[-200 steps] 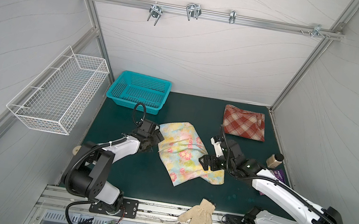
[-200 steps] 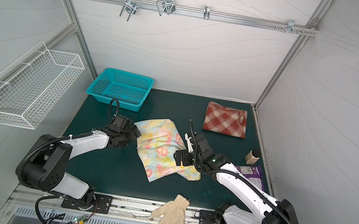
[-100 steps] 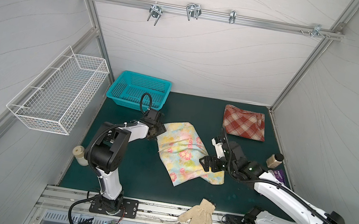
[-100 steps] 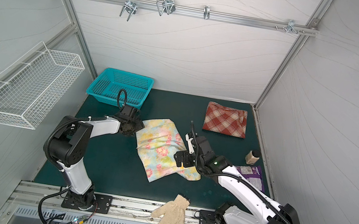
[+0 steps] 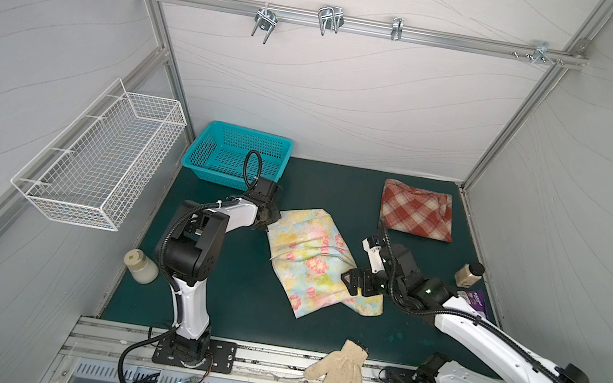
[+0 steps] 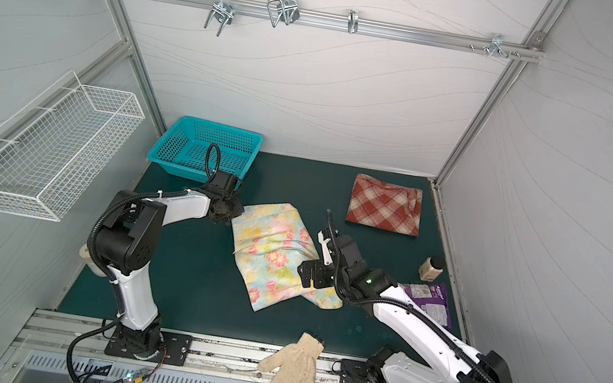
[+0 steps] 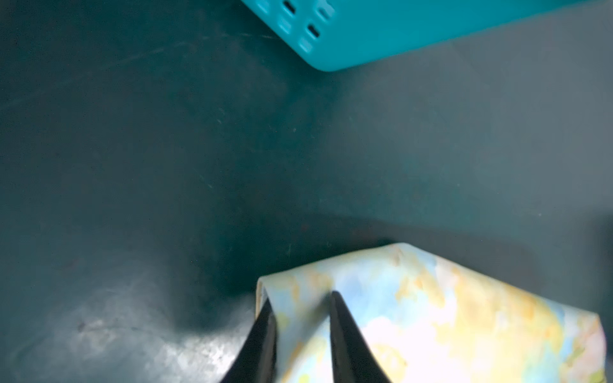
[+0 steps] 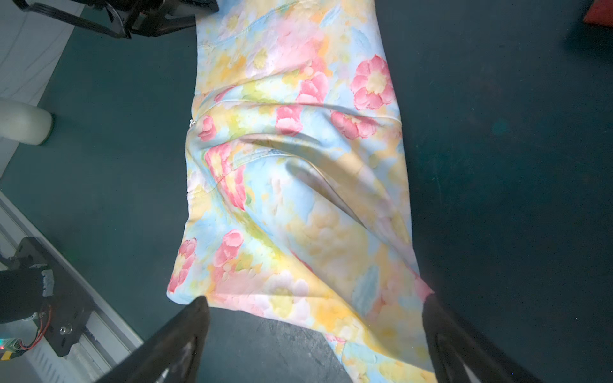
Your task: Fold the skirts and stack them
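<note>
Skirt (image 7: 431, 315) corner pinched by left end effector (image 7: 300, 296).

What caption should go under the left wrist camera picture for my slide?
Left gripper pinches a corner of the flowery skirt on the dark green table, with the teal basket nearby.

Left arm (image 5: 240, 213): white link shells, black joint housings, chunky black shoulder block, black ribbed cable (image 5: 245, 167) looping off the wrist and another running along the links. Right arm (image 5: 482, 340): same build, small dark screw dots on the white shells, green LED (image 5: 427, 291) lit on the wrist housing, thick ribbed hose at the shoulder. Each base bolted to a black base plate (image 5: 222, 357) with silver screws. Left gripper (image 7: 299, 296) and right gripper (image 8: 314, 297): glossy black tapered fingers.
</note>
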